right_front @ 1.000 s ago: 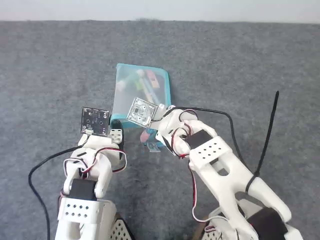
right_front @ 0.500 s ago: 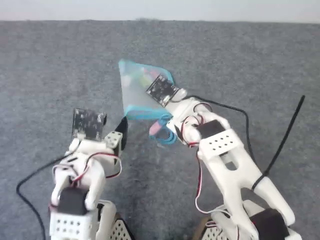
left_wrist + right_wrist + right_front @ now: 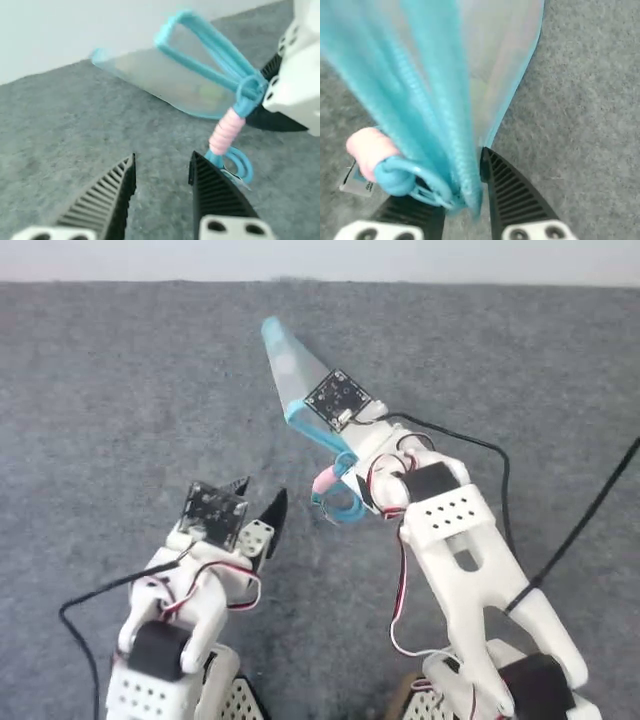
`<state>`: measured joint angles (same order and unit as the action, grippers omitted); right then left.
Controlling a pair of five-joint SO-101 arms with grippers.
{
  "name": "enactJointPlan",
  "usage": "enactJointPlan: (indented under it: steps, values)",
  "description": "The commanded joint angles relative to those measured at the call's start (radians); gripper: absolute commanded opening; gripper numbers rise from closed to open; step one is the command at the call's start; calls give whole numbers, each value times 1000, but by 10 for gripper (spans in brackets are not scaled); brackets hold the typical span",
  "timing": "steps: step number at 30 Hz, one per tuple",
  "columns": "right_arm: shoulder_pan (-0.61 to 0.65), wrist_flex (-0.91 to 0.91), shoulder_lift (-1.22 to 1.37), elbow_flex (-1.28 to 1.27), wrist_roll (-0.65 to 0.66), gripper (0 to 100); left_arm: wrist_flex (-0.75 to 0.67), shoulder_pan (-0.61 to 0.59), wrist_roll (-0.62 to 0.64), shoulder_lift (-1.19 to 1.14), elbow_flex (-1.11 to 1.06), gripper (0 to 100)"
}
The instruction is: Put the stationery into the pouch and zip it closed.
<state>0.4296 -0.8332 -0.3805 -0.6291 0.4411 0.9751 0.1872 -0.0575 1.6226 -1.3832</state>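
Currently tilted up: pouch (image 3: 293, 375), translucent blue, zipper edge pinched tight between right gripper (image 3: 465, 192) fingers. Hanging just under pouch: pink charm (image 3: 226, 132) on blue loop (image 3: 239, 165). Near pouch, not touching: left gripper (image 3: 162, 162), fingers spread. Beneath pouch: grey mat (image 3: 120, 390).

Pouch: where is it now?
High view: the pouch is upper-centre over the table, its zipper end clamped by the right gripper, beyond the open left gripper.
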Motion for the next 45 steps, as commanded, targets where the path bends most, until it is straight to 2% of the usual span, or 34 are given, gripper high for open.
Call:
enactJointPlan:
  steps: [1, 5, 13, 16, 24, 29, 32, 35, 36, 45]
  values:
    - [39, -21, -38, 61, -17, 7, -71, 63, -6, -114, 12, 180]
    - [93, -48, -38, 61, -17, 7, -101, 104, -5, -184, 12, 231]
    - [113, -125, -171, 60, -18, 7, -132, 103, -5, -206, 7, 232]
    - [113, -163, -236, 55, -55, 7, -132, 103, -3, -206, 7, 232]
    - [239, -76, -302, -91, -58, 7, -130, 109, 0, -206, 7, 232]
    - [246, -82, -309, -92, -63, 7, -130, 104, 0, -206, 5, 230]
    - [242, -82, -305, -92, -61, 7, -130, 103, -5, -203, 5, 167]
    - [225, -84, -298, -103, -58, 7, -132, 100, -9, -198, 8, 40]
    - [219, -77, -300, -114, -57, 7, -132, 86, -9, -198, 12, 6]
    - [197, -65, -298, -175, 6, 7, -224, -166, -9, -198, 13, 11]
